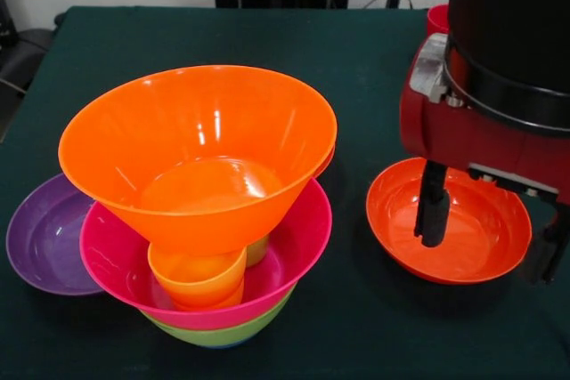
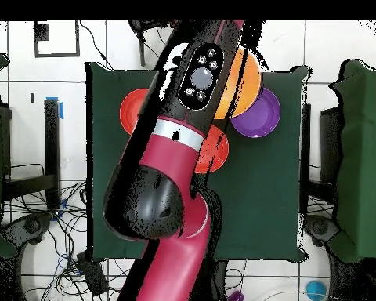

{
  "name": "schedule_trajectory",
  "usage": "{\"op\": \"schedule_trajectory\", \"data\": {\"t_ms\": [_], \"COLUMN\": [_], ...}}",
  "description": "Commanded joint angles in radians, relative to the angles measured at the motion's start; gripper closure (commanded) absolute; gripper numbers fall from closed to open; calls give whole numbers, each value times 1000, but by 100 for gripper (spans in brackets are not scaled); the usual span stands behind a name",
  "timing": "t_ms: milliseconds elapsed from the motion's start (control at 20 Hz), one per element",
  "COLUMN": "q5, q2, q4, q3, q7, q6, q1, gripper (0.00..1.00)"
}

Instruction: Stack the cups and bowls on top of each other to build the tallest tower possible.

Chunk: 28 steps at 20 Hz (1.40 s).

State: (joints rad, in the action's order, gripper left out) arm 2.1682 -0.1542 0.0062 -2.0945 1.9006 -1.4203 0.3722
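Observation:
The tower stands at the front left: a blue bowl lowest, a lime-green bowl (image 1: 223,334) in it, a magenta bowl (image 1: 298,238) in that, a yellow-orange cup (image 1: 198,278) inside that, and a large deep orange bowl (image 1: 196,144) resting tilted on the cup. The orange bowl also shows in the overhead view (image 2: 247,78). My gripper (image 1: 490,230) is open over a shallow red-orange bowl (image 1: 472,238) at the right, one finger (image 1: 434,206) above its inside and the other past its right rim. A red cup (image 1: 436,20) stands behind the arm. The arm hides the gripper in the overhead view.
A purple bowl (image 1: 44,238) lies against the tower's left side, also seen from overhead (image 2: 258,114). A sliver of a second red-orange bowl (image 1: 329,162) shows behind the orange bowl. The table is covered in dark green cloth (image 1: 356,68).

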Motion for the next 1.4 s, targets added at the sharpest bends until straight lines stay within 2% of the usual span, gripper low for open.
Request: {"op": "schedule_trajectory", "data": {"t_ms": [50, 550, 1100, 1400], "q5": [39, 36, -44, -58], "q2": [8, -38, -66, -74], "q4": [6, 26, 59, 69], "q3": [-164, -198, -149, -144], "q7": [7, 88, 158, 165], "q6": [-21, 14, 18, 17], "q1": [2, -29, -78, -88], "gripper": [0, 0, 0, 0]}}
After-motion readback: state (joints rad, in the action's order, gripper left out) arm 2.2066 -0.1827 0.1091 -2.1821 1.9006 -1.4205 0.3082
